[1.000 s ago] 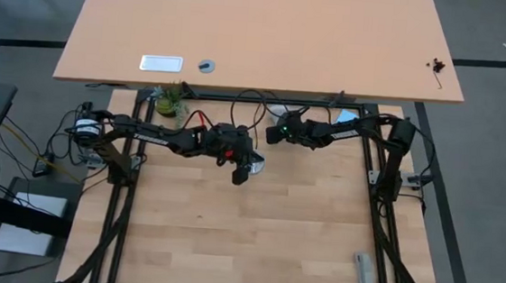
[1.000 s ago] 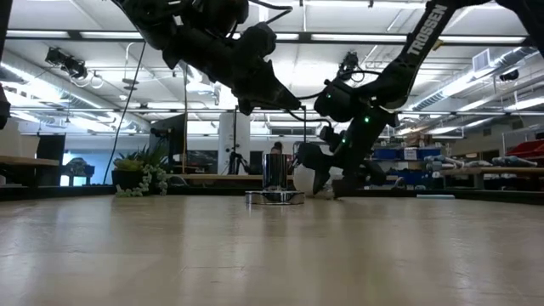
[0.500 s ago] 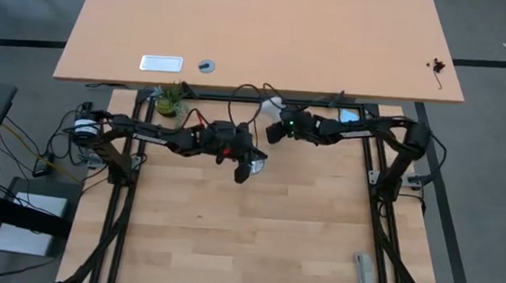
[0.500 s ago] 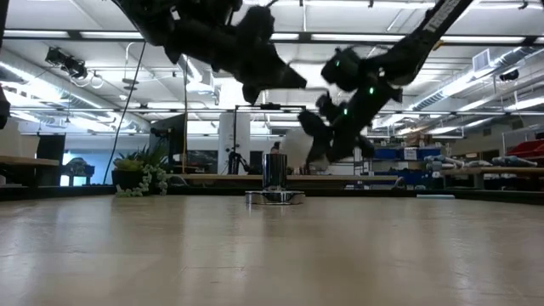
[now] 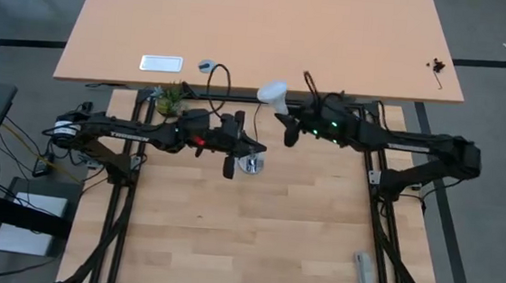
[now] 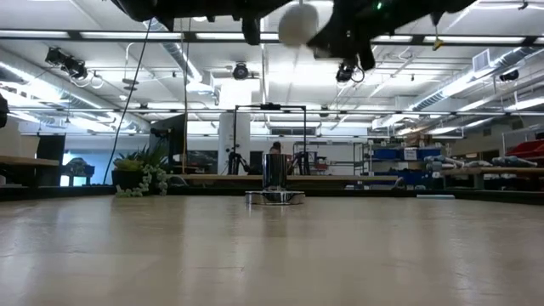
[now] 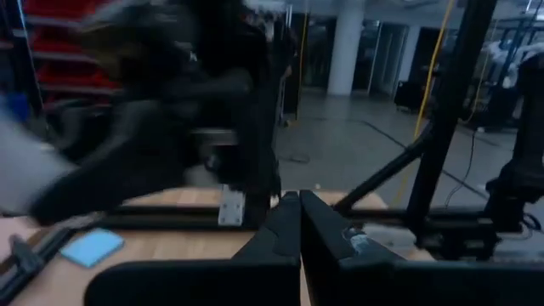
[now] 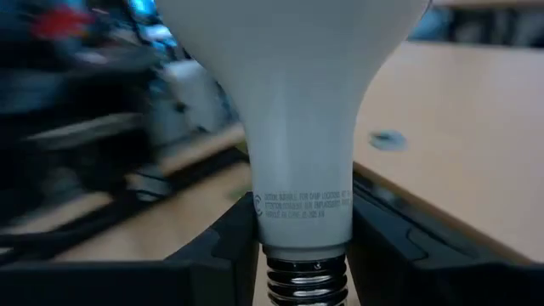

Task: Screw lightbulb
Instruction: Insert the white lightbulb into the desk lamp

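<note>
Clamped on the neck of the lightbulb (image 8: 297, 119), my right gripper (image 5: 283, 126) is now riding high above the table (image 5: 254, 241), where a second ago it was down low beside the socket (image 5: 251, 165) with its fingers spread wider and the bulb near the tabletop. In the high view the lightbulb (image 5: 272, 92) is sticking out past my fingers toward the far edge, its white globe over the gap between my table and the tan desk (image 5: 261, 34) behind it. In the low view the globe (image 6: 297, 24) is showing at the very top, well above the silver socket (image 6: 274, 180), which is standing alone on the wood. My left gripper (image 5: 229, 166) is hanging just beside the socket with its fingers (image 7: 289, 225) pressed together on nothing; it has risen well above where it was a second ago. Most of the near half of the table is lying bare, with only a small grey object (image 5: 364, 271) near the near right corner, so I am seeing plenty of room there; the far edge is crowded with the frame rails, cables and a small plant (image 5: 169, 98). On the bulb's neck, just above the screw threads, a few lines of small grey print are showing, too fine for me to read.
</note>
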Controlling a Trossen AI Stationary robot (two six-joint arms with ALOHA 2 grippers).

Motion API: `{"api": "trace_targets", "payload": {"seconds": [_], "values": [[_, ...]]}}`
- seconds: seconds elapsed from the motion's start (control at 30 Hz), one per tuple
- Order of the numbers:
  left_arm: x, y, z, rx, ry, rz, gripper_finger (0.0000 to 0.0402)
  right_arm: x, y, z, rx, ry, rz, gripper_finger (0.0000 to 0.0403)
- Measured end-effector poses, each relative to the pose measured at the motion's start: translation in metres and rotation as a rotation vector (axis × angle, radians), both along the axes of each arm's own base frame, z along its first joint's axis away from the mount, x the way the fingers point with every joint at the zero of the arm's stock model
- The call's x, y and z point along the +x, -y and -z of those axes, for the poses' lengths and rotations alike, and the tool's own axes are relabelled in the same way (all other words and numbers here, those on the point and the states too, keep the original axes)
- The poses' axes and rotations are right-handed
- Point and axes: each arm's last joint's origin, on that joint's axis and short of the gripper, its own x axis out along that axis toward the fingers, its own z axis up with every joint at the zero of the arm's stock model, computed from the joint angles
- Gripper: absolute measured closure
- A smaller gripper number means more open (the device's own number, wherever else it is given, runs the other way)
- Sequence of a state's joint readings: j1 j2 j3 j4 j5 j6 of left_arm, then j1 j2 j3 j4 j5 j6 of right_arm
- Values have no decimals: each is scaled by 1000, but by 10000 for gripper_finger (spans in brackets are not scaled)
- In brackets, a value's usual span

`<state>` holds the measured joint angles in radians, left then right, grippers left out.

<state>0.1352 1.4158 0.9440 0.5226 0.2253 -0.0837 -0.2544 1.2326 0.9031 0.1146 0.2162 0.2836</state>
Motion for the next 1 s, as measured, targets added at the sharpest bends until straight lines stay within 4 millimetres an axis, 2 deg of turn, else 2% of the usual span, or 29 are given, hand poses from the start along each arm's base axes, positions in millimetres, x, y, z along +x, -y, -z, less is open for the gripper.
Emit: {"api": "trace_targets", "payload": {"seconds": [0.13,0.27,0.5,0.63,1.0], "values": [[0,0,-4,7,40,12,401,0,-30,-15,-79,69,-96,256],[0,1,-4,2,51,16,401,7,-55,-20,-141,129,-179,256],[1,12,-10,1,107,61,393,18,-77,-20,-194,190,-245,256],[0,18,-13,16,144,64,361,20,-80,-19,-205,198,-254,256],[0,19,-15,15,159,41,238,18,-90,-22,-265,196,-232,256]]}}
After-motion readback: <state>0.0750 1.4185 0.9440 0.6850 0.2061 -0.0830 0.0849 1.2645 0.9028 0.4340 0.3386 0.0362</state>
